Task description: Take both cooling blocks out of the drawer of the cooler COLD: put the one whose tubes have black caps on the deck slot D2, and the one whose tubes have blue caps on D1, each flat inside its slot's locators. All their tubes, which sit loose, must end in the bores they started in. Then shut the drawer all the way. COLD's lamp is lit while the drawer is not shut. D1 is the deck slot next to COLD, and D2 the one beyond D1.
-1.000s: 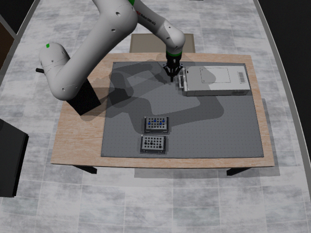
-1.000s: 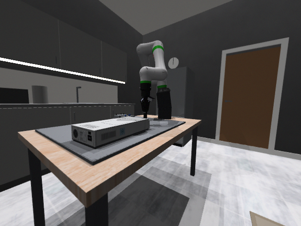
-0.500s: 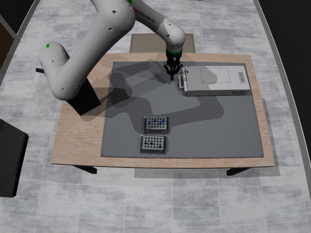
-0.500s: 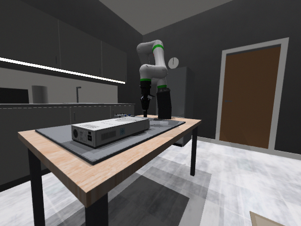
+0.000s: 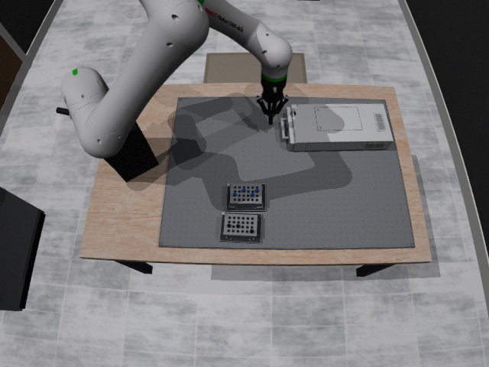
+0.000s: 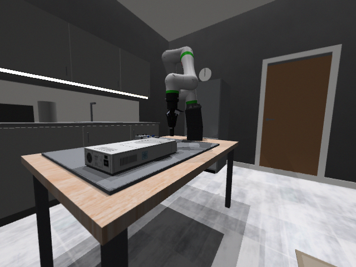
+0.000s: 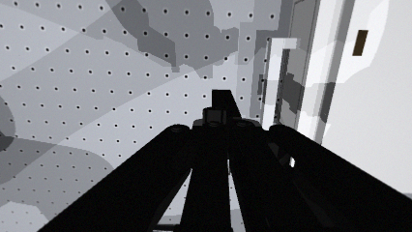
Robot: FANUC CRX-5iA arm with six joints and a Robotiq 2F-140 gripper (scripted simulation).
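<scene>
Both blocks (image 5: 244,203) (image 5: 241,235) in slots — cooler (image 5: 342,123) (image 6: 129,155) (image 7: 382,121) well apart.

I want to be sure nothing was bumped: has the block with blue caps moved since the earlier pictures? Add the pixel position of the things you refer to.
No; the block (image 5: 245,196) sits unchanged within its slot's locators.
</scene>
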